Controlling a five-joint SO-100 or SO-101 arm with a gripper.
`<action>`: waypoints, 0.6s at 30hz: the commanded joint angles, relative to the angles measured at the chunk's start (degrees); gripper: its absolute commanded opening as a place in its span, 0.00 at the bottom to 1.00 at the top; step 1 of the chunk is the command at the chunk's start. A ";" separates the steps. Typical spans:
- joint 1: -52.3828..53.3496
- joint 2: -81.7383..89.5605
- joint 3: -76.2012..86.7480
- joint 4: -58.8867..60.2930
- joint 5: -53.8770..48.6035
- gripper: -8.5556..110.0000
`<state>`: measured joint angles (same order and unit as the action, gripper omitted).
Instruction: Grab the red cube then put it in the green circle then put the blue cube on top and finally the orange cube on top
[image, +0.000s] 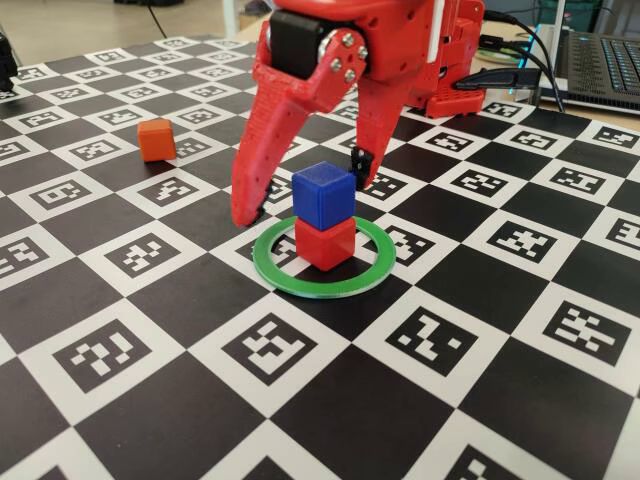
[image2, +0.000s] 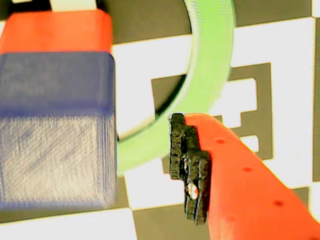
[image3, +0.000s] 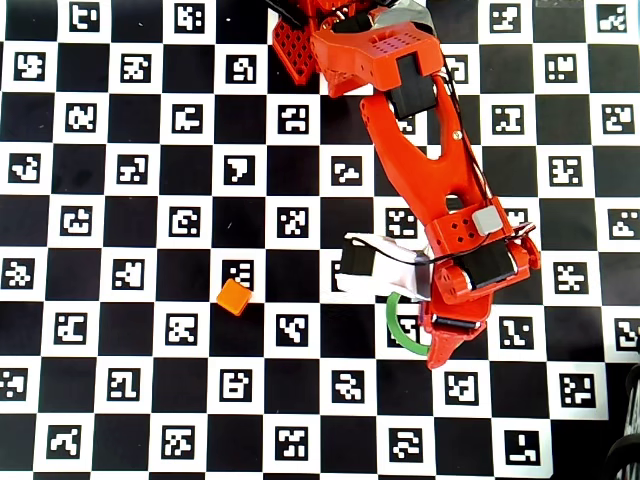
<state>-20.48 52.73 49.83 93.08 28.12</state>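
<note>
Overhead view: arm (image3: 420, 170) hides both stacked cubes; green circle (image3: 397, 325) partly visible; end effector (image: 300, 190) open.

Hidden under the arm (image3: 440, 190) in the overhead view: both stacked cubes and most of the green ring (image3: 397, 325). In the wrist view, blurred beside the finger (image2: 240, 175): the blue cube (image2: 55, 130); partly hidden behind the blue cube: the red cube (image2: 55, 31)
</note>
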 joint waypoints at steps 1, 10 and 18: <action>-0.18 9.23 -6.15 5.27 -1.14 0.51; 6.33 26.89 0.09 11.34 -12.39 0.50; 24.43 37.27 17.75 8.44 -33.22 0.47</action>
<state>-2.29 82.44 64.78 99.49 -0.18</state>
